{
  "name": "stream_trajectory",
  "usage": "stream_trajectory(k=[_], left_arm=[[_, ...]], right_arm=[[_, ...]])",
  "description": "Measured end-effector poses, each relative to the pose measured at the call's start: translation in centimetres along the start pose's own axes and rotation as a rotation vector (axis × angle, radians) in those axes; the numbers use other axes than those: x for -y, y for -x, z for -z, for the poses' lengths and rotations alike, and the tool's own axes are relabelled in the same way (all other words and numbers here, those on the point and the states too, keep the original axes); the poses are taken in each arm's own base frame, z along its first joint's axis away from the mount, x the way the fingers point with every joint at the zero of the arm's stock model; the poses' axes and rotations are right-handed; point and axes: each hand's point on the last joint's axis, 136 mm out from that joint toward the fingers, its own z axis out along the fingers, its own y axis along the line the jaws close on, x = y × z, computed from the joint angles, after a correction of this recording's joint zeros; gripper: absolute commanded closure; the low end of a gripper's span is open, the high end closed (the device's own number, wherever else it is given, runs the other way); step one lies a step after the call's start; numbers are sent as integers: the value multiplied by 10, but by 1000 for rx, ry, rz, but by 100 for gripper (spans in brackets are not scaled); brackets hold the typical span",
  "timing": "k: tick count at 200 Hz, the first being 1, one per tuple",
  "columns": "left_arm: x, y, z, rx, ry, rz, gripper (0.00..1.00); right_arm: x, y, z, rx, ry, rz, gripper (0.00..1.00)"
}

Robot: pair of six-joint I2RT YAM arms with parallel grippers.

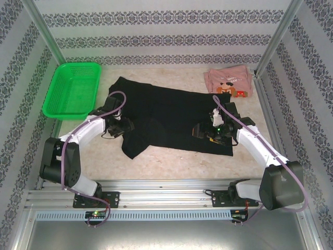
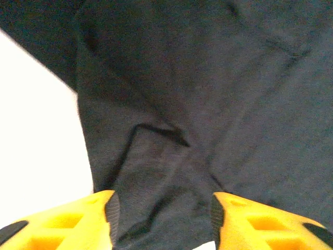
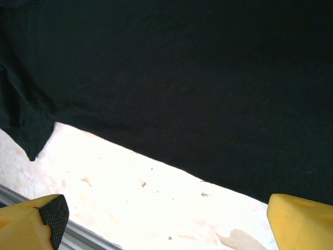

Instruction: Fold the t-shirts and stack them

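Cloth is covering most of the middle of the table (image 1: 171, 161). The black t-shirt (image 1: 171, 109) is lying spread out flat, slanting from the far left toward the near right, with one flap trailing toward the near edge on the left. The pink t-shirt (image 1: 229, 83) is sitting folded at the far right corner, its cartoon print facing up, just beyond the black one's far right edge. From where I'm standing I can't tell if the two are touching. A green basket (image 1: 73, 88) is resting at the far left, near the black shirt's far left corner.

The left gripper (image 1: 122, 126) is hanging low over the black shirt's left side. Its yellow fingers (image 2: 67, 224) are standing apart, and a wrinkled stretch of black cloth is lying in the gap between them without being pinched. The right gripper (image 1: 200, 130) is hanging over the shirt's near right part. Its jaws are gaping wide and holding nothing, with the shirt's near hem running across just ahead of them and bare table showing below.
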Motion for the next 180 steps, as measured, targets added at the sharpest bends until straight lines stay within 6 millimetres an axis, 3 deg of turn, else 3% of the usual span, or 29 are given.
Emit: stream_trajectory(k=[31, 104, 142, 180], left_arm=[[-4, 1, -16, 4, -38, 47, 55], [-5, 17, -33, 81, -93, 102, 61], [-9, 17, -43, 70, -80, 118, 63], [-9, 16, -46, 79, -97, 136, 73]], right_arm=[[0, -1, 0, -2, 0, 0, 2], [2, -1, 2, -3, -3, 6, 2], [3, -1, 4, 1, -4, 5, 2], [5, 0, 7, 12, -6, -3, 2]])
